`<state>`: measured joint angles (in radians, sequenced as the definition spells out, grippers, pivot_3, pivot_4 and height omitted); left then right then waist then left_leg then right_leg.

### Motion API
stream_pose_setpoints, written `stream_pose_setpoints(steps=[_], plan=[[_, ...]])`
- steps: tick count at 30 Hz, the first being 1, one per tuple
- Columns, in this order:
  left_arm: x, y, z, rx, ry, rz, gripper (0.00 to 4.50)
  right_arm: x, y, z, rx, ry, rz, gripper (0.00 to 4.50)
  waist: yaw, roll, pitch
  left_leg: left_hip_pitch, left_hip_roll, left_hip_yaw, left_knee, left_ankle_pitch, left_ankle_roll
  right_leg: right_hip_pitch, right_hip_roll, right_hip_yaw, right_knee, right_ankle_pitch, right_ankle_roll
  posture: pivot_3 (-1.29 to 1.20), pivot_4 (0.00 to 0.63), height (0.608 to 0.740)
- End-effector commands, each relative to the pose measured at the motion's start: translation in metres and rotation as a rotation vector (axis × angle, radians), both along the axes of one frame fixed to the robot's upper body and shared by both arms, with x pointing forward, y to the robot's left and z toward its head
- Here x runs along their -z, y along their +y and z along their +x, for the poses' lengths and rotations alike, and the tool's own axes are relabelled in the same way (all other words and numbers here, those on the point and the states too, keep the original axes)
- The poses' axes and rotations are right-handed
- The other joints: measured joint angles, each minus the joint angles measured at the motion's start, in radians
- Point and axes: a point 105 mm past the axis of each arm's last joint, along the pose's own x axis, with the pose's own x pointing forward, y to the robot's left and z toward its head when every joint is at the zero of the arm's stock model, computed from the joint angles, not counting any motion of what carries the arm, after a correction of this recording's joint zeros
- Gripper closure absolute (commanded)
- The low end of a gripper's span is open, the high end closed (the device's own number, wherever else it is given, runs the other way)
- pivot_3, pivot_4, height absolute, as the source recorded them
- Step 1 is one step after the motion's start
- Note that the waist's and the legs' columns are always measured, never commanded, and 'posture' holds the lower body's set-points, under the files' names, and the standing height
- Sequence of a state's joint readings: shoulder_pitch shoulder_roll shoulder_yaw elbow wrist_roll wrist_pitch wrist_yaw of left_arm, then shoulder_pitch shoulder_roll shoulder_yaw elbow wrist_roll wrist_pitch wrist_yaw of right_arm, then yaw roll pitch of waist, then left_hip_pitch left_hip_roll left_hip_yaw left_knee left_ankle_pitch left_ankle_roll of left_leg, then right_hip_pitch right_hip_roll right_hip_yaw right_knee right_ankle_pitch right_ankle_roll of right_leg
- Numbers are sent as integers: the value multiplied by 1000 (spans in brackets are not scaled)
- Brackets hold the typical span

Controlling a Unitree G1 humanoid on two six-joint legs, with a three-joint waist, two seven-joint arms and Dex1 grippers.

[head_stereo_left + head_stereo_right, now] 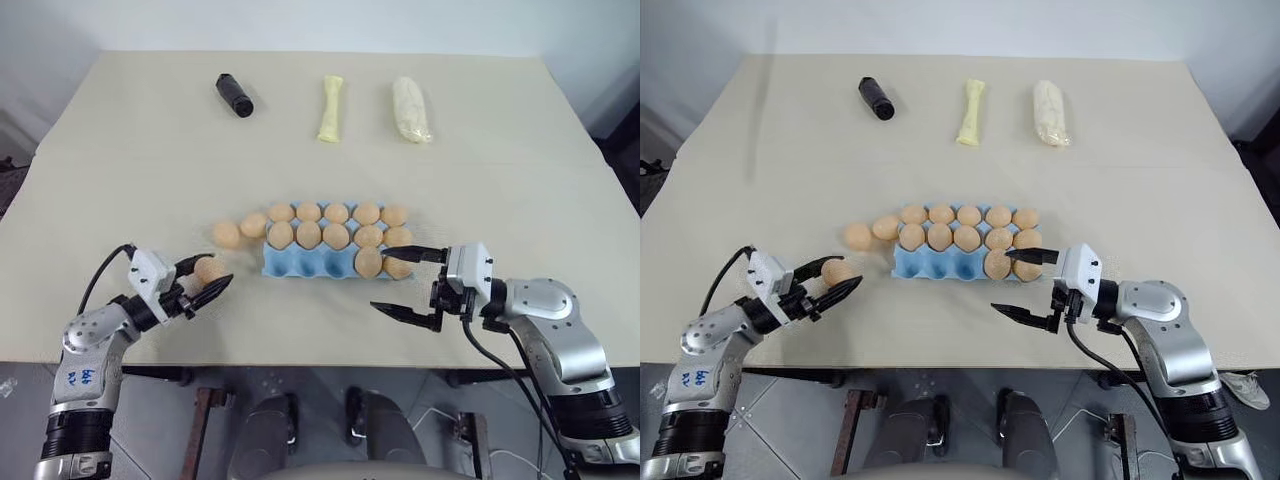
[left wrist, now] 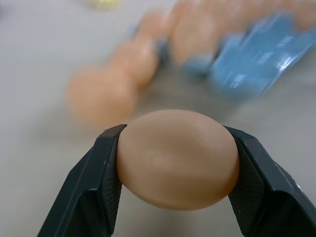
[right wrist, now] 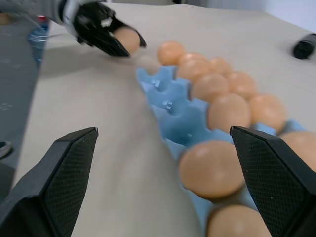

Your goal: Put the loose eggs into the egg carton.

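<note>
**Egg pinched in left jaws, front cups of carton waiting**

Left eye view: left gripper (image 1: 205,283) closed on one small smooth tan egg (image 1: 209,269), low over the beige counter (image 1: 120,150), just off the left end of the light blue moulded egg carton (image 1: 300,263). Two more loose tan eggs (image 1: 227,235) lying on the counter, only the nearer one touching the carton's left end. Back and middle rows filled; front row taken only at the right end, remaining front cups bare. Right gripper (image 1: 408,283) spread wide and empty beside the carton's right front corner. Black cylinder (image 1: 234,95), pale yellow bone-shaped piece (image 1: 331,108) and whitish lumpy bundle (image 1: 411,109) well apart at the far edge.

Left wrist view: egg clamped across its long axis, which runs from one black finger (image 2: 94,187) to the other, roughly level. Smooth, rounded shell, likely light, slippery and brittle; best pinched gently at the widest girth, never squeezed hard.

Right wrist view: jaws gaping, nothing between them, looking along the carton's front row; seated eggs appear to sit with their long axes near upright.
</note>
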<state>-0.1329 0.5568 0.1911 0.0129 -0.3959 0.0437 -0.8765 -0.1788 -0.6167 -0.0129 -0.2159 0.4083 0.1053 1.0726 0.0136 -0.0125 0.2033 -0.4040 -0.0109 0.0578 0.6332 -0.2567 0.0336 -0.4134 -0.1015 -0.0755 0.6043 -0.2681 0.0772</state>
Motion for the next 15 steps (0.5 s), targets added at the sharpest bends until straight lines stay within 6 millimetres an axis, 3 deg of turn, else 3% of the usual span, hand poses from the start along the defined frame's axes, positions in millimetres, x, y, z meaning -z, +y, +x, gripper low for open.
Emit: stream_pose_setpoints(steps=[1, 8, 15], plan=[[-19, -41, -4, 180, -60, -1, 2001, -10, -15, 2, 77, -57, 3, 0, 4, 0, 0, 0, 0, 0, 0, 0, 0, 0, 0, 0, 0, 0, 0, 0, 150, 740], [-12, -99, 8, 376, -60, 47, 2001, -3, -38, 3, 202, -54, -10, 0, 12, 0, 0, 0, 0, 3, 2, 1, 1, 0, 1, 0, 2, 0, 0, 0, 150, 740], [-14, -143, 29, 408, -102, 28, 2001, -4, -38, -4, 250, -62, 10, 0, 13, 0, 0, 0, 1, 7, 9, 2, 6, 0, 1, -1, 5, 0, 0, 0, 150, 740]])
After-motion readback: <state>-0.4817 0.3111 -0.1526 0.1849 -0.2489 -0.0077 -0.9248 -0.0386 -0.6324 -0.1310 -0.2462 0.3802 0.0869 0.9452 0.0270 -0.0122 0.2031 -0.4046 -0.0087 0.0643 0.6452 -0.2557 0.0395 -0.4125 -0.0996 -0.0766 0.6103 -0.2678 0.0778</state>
